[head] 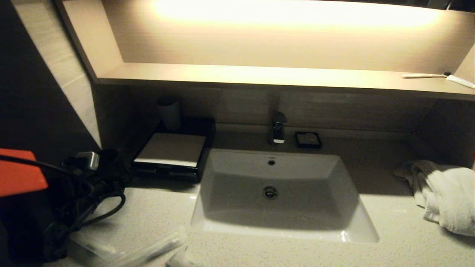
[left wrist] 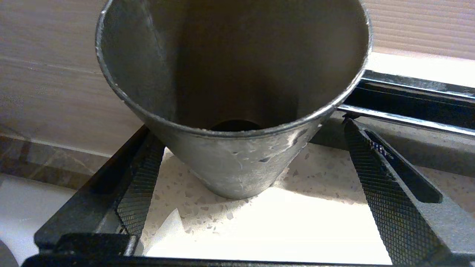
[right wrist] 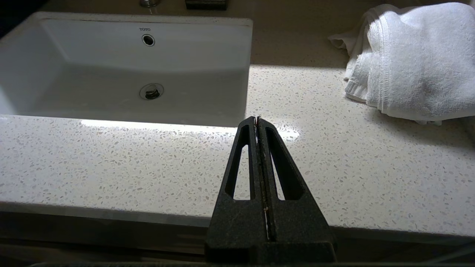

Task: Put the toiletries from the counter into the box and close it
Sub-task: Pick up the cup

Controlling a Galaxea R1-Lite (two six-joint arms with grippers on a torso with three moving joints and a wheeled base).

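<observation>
My left gripper (left wrist: 250, 129) is open, one finger (left wrist: 139, 189) on each side of a grey cup (left wrist: 230, 163) that stands upright on the speckled counter (left wrist: 326, 174). In the head view the left gripper (head: 100, 163) and the dark cup (head: 111, 157) are at the left, beside the black box (head: 169, 170), whose top is white. The box's glossy edge also shows in the left wrist view (left wrist: 408, 100). Plastic-wrapped toiletries (head: 148, 250) lie on the counter at the near edge. My right gripper (right wrist: 256, 120) is shut and empty over the counter's front edge.
A white sink (head: 274, 193) is set in the middle of the counter, with a tap (head: 278, 128) and a small black soap dish (head: 308, 139) behind it. A white towel (head: 445, 193) lies at the right. A pale cup (head: 169, 111) stands behind the box. A toothbrush (head: 423, 75) lies on the shelf.
</observation>
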